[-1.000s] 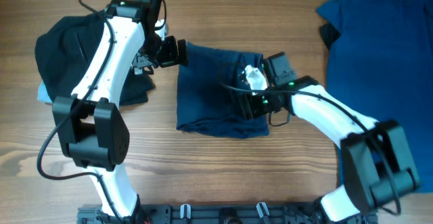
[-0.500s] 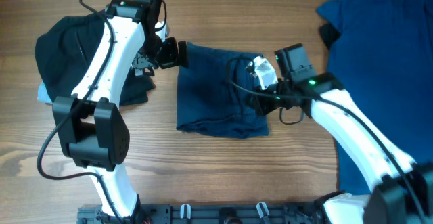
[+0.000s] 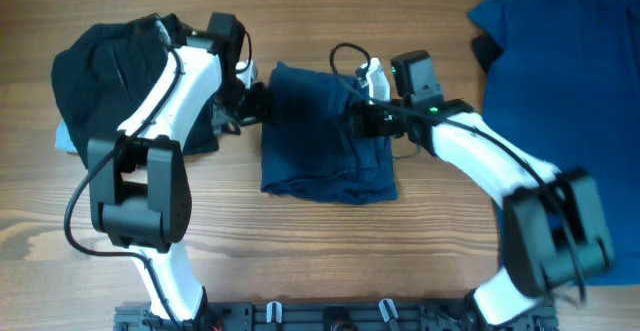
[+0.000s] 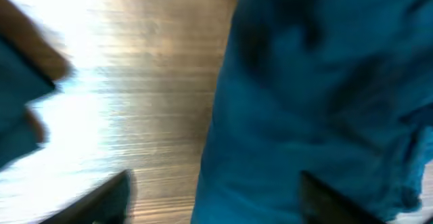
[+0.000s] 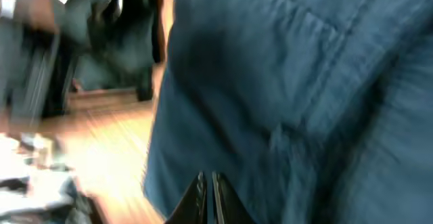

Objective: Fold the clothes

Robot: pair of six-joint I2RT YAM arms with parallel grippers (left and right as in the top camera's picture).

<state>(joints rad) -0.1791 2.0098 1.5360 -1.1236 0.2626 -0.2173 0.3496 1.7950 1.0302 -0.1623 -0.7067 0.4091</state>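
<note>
A folded dark blue garment [image 3: 325,141] lies in the middle of the wooden table. My left gripper [image 3: 254,102] is at its upper left edge. In the left wrist view its jaws [image 4: 216,207] are wide open, with the garment's edge [image 4: 318,102] and bare wood between them. My right gripper [image 3: 358,117] is over the garment's upper right part. In the right wrist view its fingers [image 5: 208,178] are shut just above the blue cloth [image 5: 270,95], with nothing seen between them.
A black garment pile [image 3: 105,66] lies at the far left, with a light blue piece [image 3: 64,137] under it. A large blue shirt [image 3: 570,101] is spread at the right edge. The arm bases stand at the front edge.
My right gripper has moved left and up across the folded garment. My left gripper has moved slightly toward the front along the garment's left edge.
</note>
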